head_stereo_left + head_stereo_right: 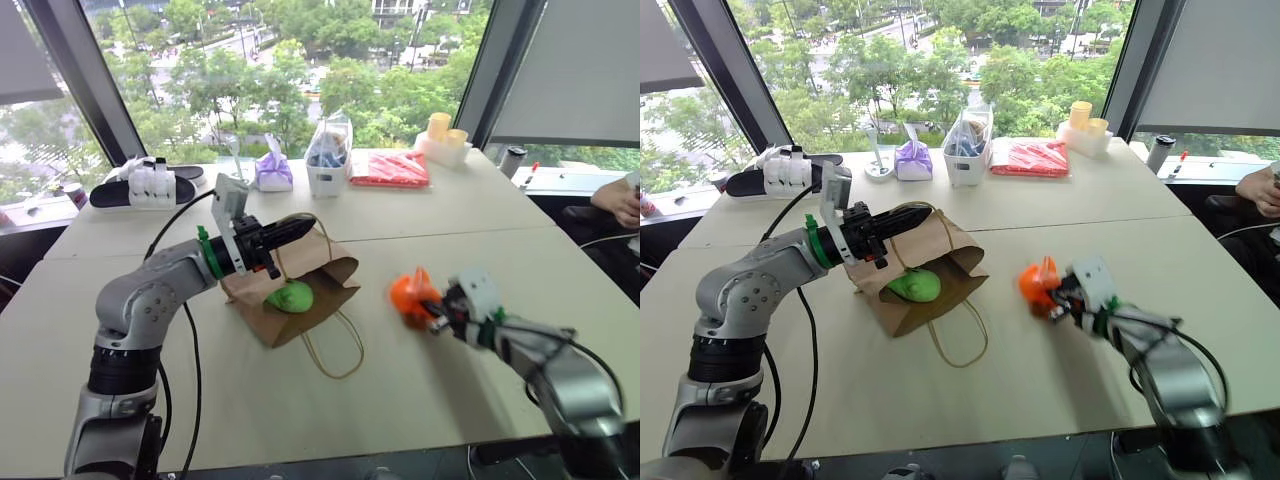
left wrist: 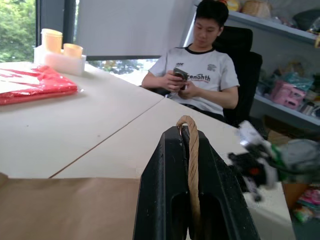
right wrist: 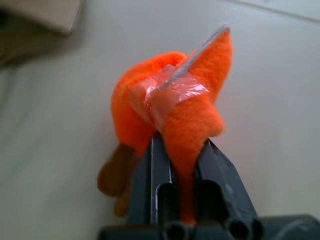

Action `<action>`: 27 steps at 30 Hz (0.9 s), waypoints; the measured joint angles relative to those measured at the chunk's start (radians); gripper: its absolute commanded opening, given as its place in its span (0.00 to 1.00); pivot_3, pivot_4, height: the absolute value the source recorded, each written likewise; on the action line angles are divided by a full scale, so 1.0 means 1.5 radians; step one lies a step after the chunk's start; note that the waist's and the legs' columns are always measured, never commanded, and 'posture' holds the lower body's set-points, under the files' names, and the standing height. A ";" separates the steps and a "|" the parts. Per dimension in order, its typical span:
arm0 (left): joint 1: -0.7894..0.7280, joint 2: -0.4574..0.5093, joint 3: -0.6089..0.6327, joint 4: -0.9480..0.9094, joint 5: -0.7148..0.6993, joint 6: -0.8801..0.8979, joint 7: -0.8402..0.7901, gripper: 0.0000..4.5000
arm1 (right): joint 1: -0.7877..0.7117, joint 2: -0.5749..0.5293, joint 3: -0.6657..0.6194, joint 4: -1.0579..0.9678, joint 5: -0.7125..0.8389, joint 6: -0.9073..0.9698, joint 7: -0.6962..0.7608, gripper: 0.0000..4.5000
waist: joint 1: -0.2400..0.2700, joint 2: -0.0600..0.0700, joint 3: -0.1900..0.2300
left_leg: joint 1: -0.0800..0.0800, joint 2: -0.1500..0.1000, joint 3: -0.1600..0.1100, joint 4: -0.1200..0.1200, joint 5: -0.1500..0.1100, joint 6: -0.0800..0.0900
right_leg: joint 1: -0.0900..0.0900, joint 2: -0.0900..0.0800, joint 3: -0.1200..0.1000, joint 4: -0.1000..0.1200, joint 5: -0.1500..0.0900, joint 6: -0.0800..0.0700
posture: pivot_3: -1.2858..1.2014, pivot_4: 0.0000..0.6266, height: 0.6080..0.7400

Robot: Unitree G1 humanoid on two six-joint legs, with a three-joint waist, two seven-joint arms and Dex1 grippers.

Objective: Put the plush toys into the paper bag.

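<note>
The brown paper bag (image 1: 268, 322) lies on its side on the table, mouth toward the right. The green plush toy (image 1: 290, 296) rests in its opening. My left gripper (image 1: 303, 229) hovers over the bag, shut on one twine handle (image 2: 192, 150), which runs between its fingers. The other handle loop (image 1: 335, 355) lies flat on the table. To the right of the bag, my right gripper (image 1: 434, 309) is shut on the orange plush toy (image 1: 409, 294), just above the tabletop. In the right wrist view, the orange plush toy (image 3: 170, 107) is pinched between the fingers.
Along the window edge stand a red packet (image 1: 390, 168), a clear plastic bag (image 1: 328, 150), a purple pouch (image 1: 273, 172), yellow cups (image 1: 445, 132) and a pair of black-and-white sandals (image 1: 150, 186). A person (image 2: 200, 75) sits at the table's far right side.
</note>
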 measured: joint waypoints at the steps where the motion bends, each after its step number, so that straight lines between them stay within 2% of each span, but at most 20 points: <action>1: -0.002 0.000 0.000 0.001 -0.001 0.005 -0.006 0.00 | 0.011 -0.001 -0.007 -0.054 0.025 0.028 0.002 0.01 | -0.001 0.000 0.000 | 0.002 0.000 0.000 0.000 0.000 0.000 | 0.003 0.000 0.000 0.000 0.000 0.000 | 0.52 0.24 1.00; 4: -0.003 0.001 -0.001 0.008 -0.001 0.009 -0.013 0.00 | 0.010 0.030 -0.009 -0.124 0.074 0.078 -0.010 0.01 | 0.004 -0.002 0.001 | 0.010 0.001 0.000 0.000 0.001 0.000 | 0.010 0.001 -0.001 0.000 -0.003 -0.001 | 0.52 0.24 1.00; 7: -0.005 0.000 -0.003 0.012 -0.001 0.012 -0.018 0.00 | -0.035 0.092 0.035 -0.123 0.086 0.098 -0.054 0.01 | 0.007 -0.003 0.002 | 0.010 0.001 0.000 0.000 0.001 0.001 | 0.011 0.001 -0.001 0.000 -0.003 -0.001 | 0.52 0.24 1.00; 9: -0.009 -0.002 -0.005 0.012 -0.002 0.019 -0.019 0.00 | -0.066 0.106 0.073 -0.104 0.078 0.097 -0.074 0.01 | 0.008 -0.003 0.001 | 0.010 0.001 -0.001 0.000 0.001 0.000 | 0.011 0.001 -0.001 0.000 -0.001 -0.002 | 0.52 0.24 1.00; 13: -0.010 -0.005 -0.006 0.009 -0.012 0.031 -0.018 0.00 | -0.149 0.177 0.167 -0.002 0.037 0.069 -0.125 0.01 | 0.009 -0.003 0.002 | 0.007 0.000 -0.001 -0.002 0.001 0.000 | 0.006 0.000 -0.001 0.000 0.000 -0.001 | 0.52 0.24 1.00; 17: -0.010 -0.004 -0.004 0.001 -0.016 0.039 -0.012 0.00 | -0.198 0.207 0.222 0.108 -0.003 0.011 -0.143 0.01 | 0.009 -0.003 0.002 | 0.004 0.000 -0.001 -0.002 0.002 -0.001 | 0.004 0.000 -0.001 0.000 0.000 -0.001 | 0.52 0.24 1.00; 25: -0.009 -0.012 0.001 -0.020 -0.044 0.053 0.008 0.00 | -0.297 0.285 0.240 0.303 -0.064 -0.109 -0.167 0.01 | 0.006 -0.003 0.002 | 0.004 0.000 -0.001 -0.002 0.002 -0.001 | 0.003 0.000 -0.001 0.001 0.000 -0.001 | 0.52 0.24 1.00; 27: -0.009 -0.012 0.002 -0.024 -0.051 0.054 0.013 0.00 | -0.318 0.309 0.238 0.355 -0.076 -0.139 -0.178 0.19 | 0.006 -0.003 0.002 | 0.004 0.000 -0.001 -0.002 0.002 -0.001 | 0.003 0.000 -0.001 0.001 0.000 -0.001 | 0.52 0.24 1.00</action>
